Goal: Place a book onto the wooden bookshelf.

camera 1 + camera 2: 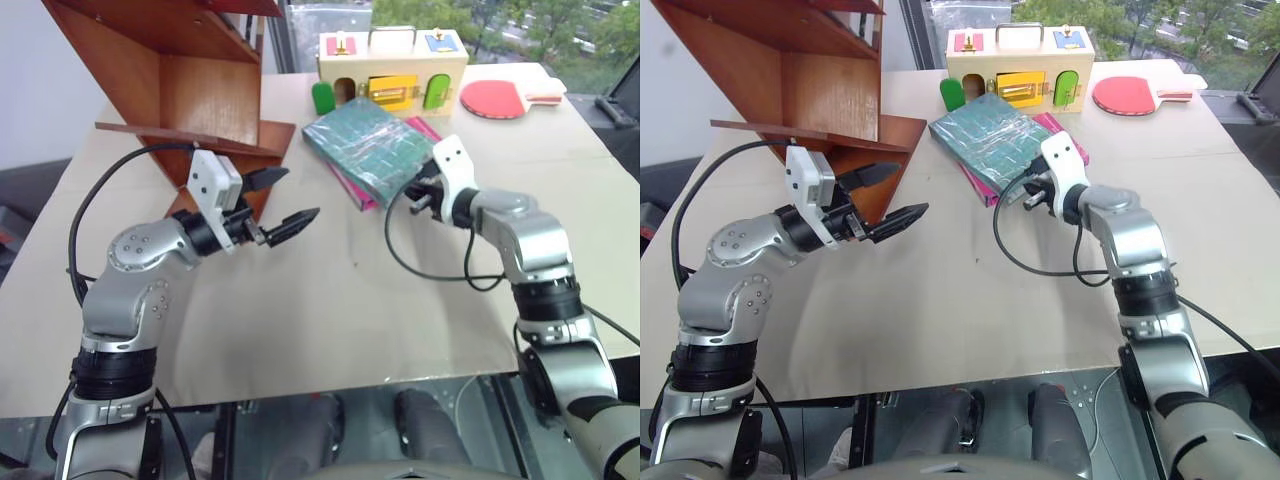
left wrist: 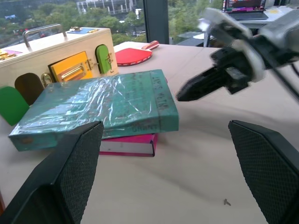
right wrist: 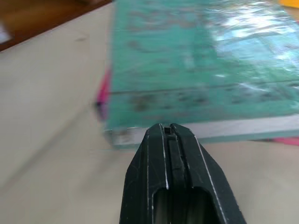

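Right gripper point(image 3: 169, 128) clenched, both black fingers pressed flat together with nothing between them; tip aimed at the near corner of the book point(image 1: 365, 147) and just short of its edge, contact not confirmable. Left gripper point(image 1: 284, 200) fully spread, fingers point(image 1: 298, 222) wide apart and empty, hovering above the table point(image 1: 330, 300) just in front of the wooden bookshelf point(image 1: 190, 75), well apart from the book and pointing toward it. Book lying flat, teal cover up under shiny crinkled wrap, pale page edges facing the right gripper. Directly under the book, a magenta-pink book point(image 2: 128, 144), smaller, protruding at the book's near side and on the side away from the bookshelf. Just beyond the book, a pale wooden box point(image 1: 392, 68) with a metal handle on top and coloured doors on its front, a green arched door point(image 1: 323, 97) standing open near the book's far corner. Beyond the book and to the side away from the bookshelf, a red table-tennis paddle point(image 1: 497, 98) lying flat beside the box. Bookshelf reddish-brown, with slanted boards and upright panels, standing on the table beside the book on the left gripper's side, its lowest board's corner reaching near the book without touching. Book not on the bookshelf. Black cable point(image 1: 430, 272) looping from the right wrist down over the table on the near side of the book.
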